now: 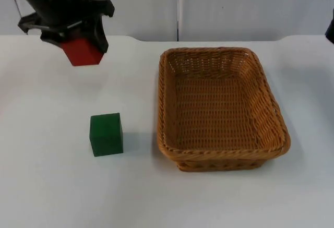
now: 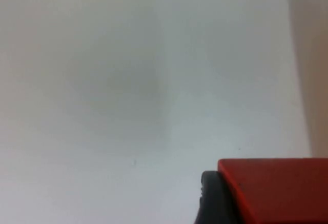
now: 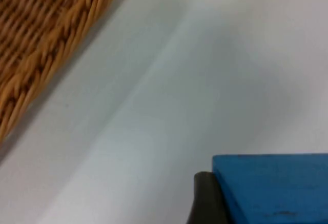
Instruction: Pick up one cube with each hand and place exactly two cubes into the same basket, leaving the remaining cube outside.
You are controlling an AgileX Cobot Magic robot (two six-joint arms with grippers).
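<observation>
Left gripper (image 1: 81, 48) clamps the red wooden cube (image 1: 82, 51) aloft left of the empty woven wicker basket (image 1: 222, 56), right gripper (image 3: 266, 203) grips the blue cube (image 3: 274, 188) beside its rim, green cube (image 1: 106, 134) stays on the table; each should release low, well inside the rim.

No text, label, brand, number or sign can be read anywhere. The red cube (image 1: 82, 51), green cube (image 1: 106, 134), blue cube (image 3: 271, 188) and basket (image 1: 167, 103) bear no markings. The counter (image 1: 47, 186) is plain too.
</observation>
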